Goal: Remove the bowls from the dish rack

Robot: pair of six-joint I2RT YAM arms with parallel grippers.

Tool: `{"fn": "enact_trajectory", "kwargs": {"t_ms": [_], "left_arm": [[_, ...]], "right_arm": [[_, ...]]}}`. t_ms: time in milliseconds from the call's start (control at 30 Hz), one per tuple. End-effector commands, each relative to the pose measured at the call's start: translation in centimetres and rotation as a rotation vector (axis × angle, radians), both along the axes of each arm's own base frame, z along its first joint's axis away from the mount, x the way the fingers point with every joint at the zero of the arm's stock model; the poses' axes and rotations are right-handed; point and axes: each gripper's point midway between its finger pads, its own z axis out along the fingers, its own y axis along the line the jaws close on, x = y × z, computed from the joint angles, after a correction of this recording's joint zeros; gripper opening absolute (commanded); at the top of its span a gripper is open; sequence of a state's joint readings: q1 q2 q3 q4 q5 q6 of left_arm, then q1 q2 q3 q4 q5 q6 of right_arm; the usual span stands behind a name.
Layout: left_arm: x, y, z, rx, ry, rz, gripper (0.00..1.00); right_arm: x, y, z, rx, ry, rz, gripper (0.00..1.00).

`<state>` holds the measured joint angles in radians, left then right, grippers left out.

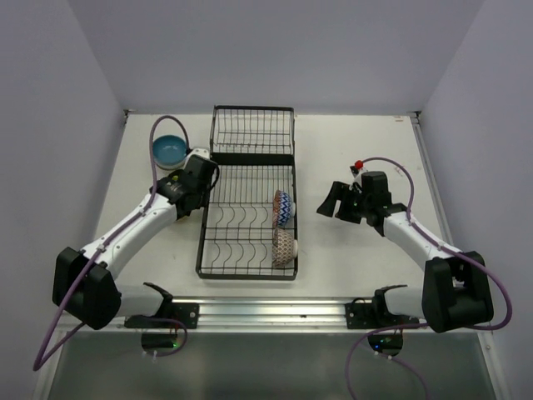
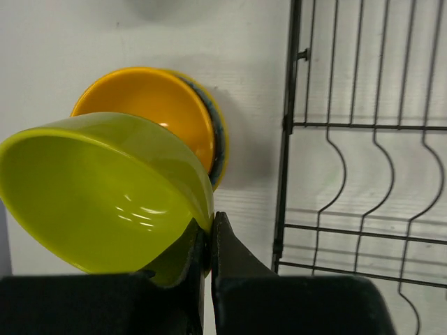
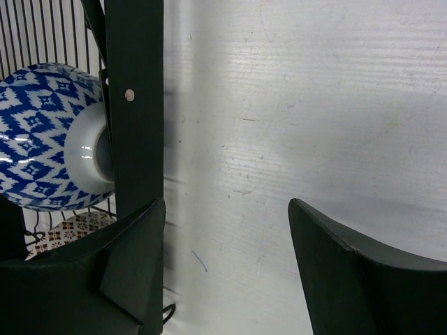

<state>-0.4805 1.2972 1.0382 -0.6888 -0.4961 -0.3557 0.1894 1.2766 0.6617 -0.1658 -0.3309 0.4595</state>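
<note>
The black wire dish rack (image 1: 250,200) lies in the middle of the table. Two patterned bowls stand on edge along its right side: a blue zigzag one (image 1: 283,208) and a brown one (image 1: 284,247). My left gripper (image 2: 208,237) is shut on the rim of a yellow-green bowl (image 2: 105,195), held just left of the rack (image 2: 286,139) above an orange bowl (image 2: 150,105) that is nested in another bowl. My right gripper (image 3: 227,237) is open and empty over bare table, right of the rack (image 3: 133,105), near the blue zigzag bowl (image 3: 42,132).
A blue bowl (image 1: 170,150) sits on the table at the back left, beyond my left gripper (image 1: 196,179). My right gripper (image 1: 329,202) hovers a little right of the rack. Grey walls close off three sides.
</note>
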Motion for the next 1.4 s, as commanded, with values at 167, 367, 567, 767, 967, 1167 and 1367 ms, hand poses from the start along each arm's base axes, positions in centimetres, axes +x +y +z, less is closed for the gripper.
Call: {"fn": "enact_trajectory", "kwargs": {"t_ms": [167, 367, 567, 767, 967, 1167, 1367], "left_arm": [[0.0, 4.0, -0.4, 0.236, 0.054, 0.06, 0.0], [1.2, 4.2, -1.3, 0.241, 0.075, 0.056, 0.0], [2.6, 4.0, -1.6, 0.232, 0.083, 0.04, 0.0], [4.1, 2.7, -1.3, 0.185, 0.065, -0.001, 0.0], [3.9, 2.0, -2.6, 0.168, 0.121, -0.029, 0.0], [2.9, 2.8, -2.7, 0.182, 0.123, 0.001, 0.27], [2.3, 3.4, -2.2, 0.187, 0.107, 0.033, 0.47]], "right_arm": [[0.9, 0.3, 1.5, 0.012, -0.062, 0.005, 0.75], [0.8, 0.4, 1.4, 0.012, -0.058, 0.009, 0.75], [0.9, 0.3, 1.3, 0.006, -0.055, 0.008, 0.75], [0.9, 0.3, 1.0, 0.001, -0.047, 0.006, 0.75], [0.9, 0.3, 0.9, -0.001, -0.045, 0.006, 0.75], [1.0, 0.3, 0.9, 0.002, -0.043, 0.008, 0.75], [1.0, 0.4, 0.8, 0.002, -0.039, 0.009, 0.75]]}}
